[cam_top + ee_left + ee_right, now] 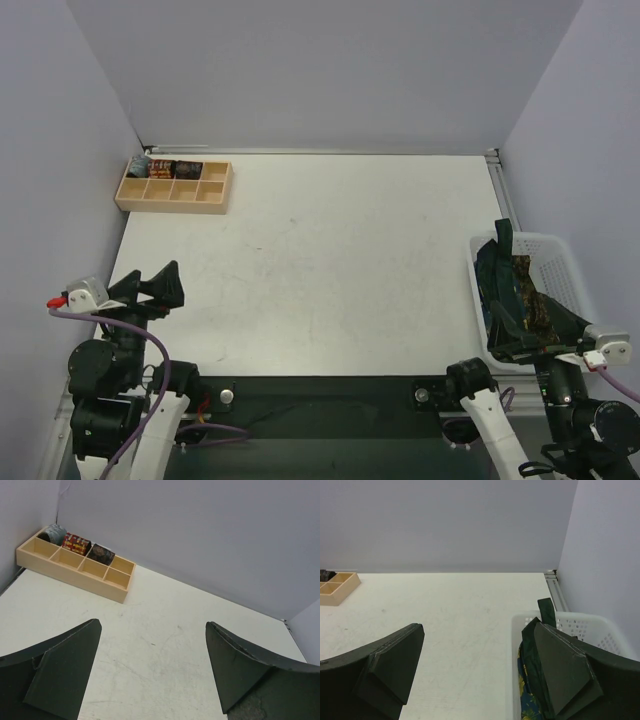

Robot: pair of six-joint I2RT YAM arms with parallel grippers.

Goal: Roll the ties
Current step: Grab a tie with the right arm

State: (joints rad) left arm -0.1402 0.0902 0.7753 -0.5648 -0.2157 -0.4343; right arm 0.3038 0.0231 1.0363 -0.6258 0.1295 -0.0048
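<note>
Three rolled ties point(76, 543) already sit in the back row of the wooden tray point(75, 575) at the worktop's point(320, 270) far left corner. A heap of loose ties point(505, 290) waits in the white basket point(560, 245) on the right. Both arms' jaws stand wide apart and empty, so I'd say more rolling remains.

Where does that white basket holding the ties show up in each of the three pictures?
Top external: white basket at the right edge, near side.
Left wrist: not in it.
Right wrist: white basket at lower right.
Shared landmark: the wooden tray, seen in all three.
</note>
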